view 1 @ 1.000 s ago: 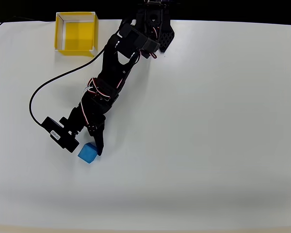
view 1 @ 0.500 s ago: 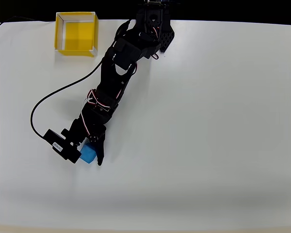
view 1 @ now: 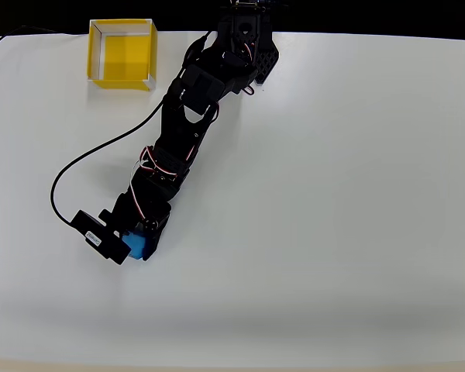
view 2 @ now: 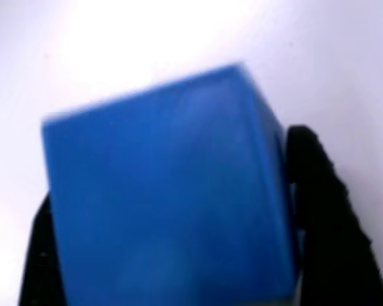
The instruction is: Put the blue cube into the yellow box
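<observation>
The blue cube (view 1: 135, 246) sits on the white table at the lower left of the overhead view, mostly covered by my black gripper (view 1: 138, 242), whose fingers close on both of its sides. In the wrist view the blue cube (view 2: 169, 191) looms large and blurred, with one black finger (view 2: 322, 210) pressed on its right face and the other finger (view 2: 41, 261) on its left. The yellow box (view 1: 122, 53) stands open-topped at the table's far left corner, well away from the cube.
My black arm (view 1: 182, 132) stretches from its base (view 1: 246, 39) at the top edge down to the lower left. A black cable (view 1: 85, 159) loops over the table left of the arm. The white table (view 1: 333, 194) spreads wide to the right.
The gripper slid down over the cube and its fingers closed in on it; the cube shifted slightly left and is now mostly covered.
</observation>
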